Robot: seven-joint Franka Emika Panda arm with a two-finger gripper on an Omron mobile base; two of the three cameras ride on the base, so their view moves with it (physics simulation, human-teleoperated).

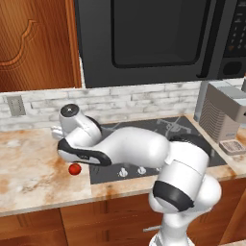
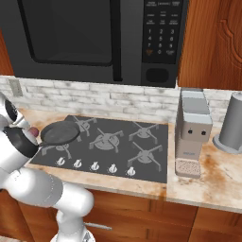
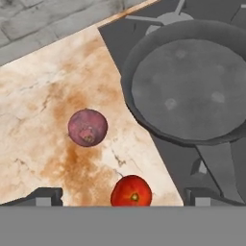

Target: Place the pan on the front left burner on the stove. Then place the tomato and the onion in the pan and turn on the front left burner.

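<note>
Marble-patterned counter, tan with rusty veins, runs beside the dark stove, and a pale brick wall stands behind both. Above hangs a black microwave between wooden cabinets.

Looking down along my hand, I see the pan sitting on the stove at its left side, over the front left burner; one prong of the grate pokes out beneath the rim, and the short handle reaches toward the stove's front edge. Its inside is bare grey metal. From the right base camera the pan shows as a dark disc at the stove's near-left corner, just behind the row of small silvery knobs.

On the counter left of the stove lie the two little balls, apart from each other and from the pan. The onion, dull purple-maroon, sits farther toward the wall. The tomato, glossy red, lies nearer the counter's front and close to the stove's edge; from the left base camera it peeks out just under my forearm.

My gripper hangs above the tomato with its jaws spread wide, one fingertip over the counter and the other over the stove, holding nothing.

A grey coffee machine stands on the counter right of the stove.
</note>
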